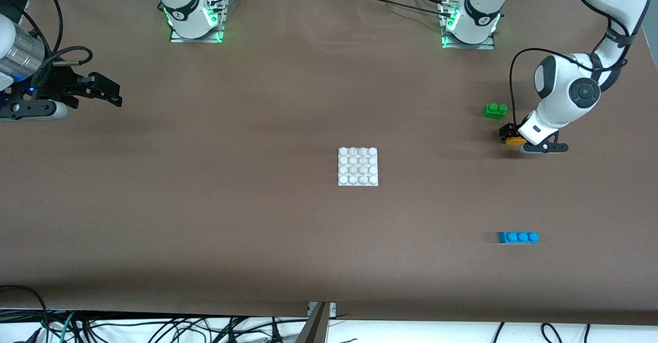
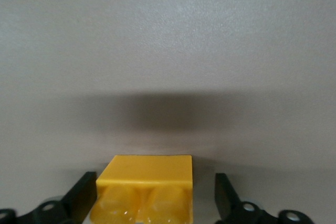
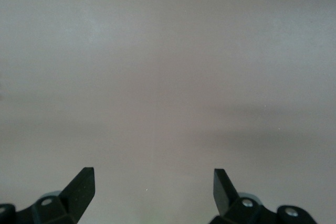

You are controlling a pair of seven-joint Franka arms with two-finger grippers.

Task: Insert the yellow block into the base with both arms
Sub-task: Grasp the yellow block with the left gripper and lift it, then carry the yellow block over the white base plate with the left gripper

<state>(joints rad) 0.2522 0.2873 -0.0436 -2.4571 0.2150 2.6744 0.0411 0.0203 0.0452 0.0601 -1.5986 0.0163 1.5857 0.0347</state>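
Note:
The yellow block (image 1: 514, 140) lies on the brown table near the left arm's end. My left gripper (image 1: 509, 135) is down at it, open, with a finger on each side. In the left wrist view the block (image 2: 147, 169) sits between the open fingers of the left gripper (image 2: 155, 177), close to one finger and with a gap to the other. The white base (image 1: 358, 166) lies flat at the table's middle with nothing on it. My right gripper (image 1: 110, 93) is open and empty and waits over the right arm's end of the table; its wrist view (image 3: 154, 172) shows only bare table.
A green two-stud brick (image 1: 494, 110) lies just farther from the front camera than the yellow block. A blue three-stud brick (image 1: 518, 237) lies nearer to the camera at the left arm's end. Cables hang below the table's front edge.

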